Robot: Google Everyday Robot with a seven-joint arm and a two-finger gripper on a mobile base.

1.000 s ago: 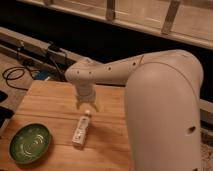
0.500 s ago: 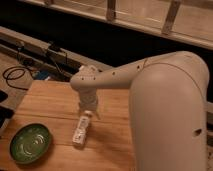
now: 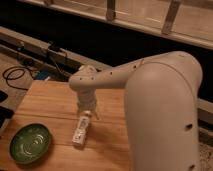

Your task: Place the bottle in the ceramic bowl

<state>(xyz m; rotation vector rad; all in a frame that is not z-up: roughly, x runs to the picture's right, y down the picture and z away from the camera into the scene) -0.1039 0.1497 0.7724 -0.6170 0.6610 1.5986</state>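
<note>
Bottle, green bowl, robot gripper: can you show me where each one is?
bottle [image 3: 80, 133]: camera view, middle of its white labelled body.
ceramic bowl [image 3: 30, 145]: camera view, bare green inside.
gripper [image 3: 87, 111]: camera view, its lower end, right above the bottle's far end.

The pincer [image 3: 87, 111] has been lowered to the far end of the bottle [image 3: 80, 134], apparently touching it now.

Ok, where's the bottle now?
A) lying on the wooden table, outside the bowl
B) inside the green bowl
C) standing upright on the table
A: the bottle lies flat on the table, apart from the ceramic bowl, with the gripper at its far end.
</note>
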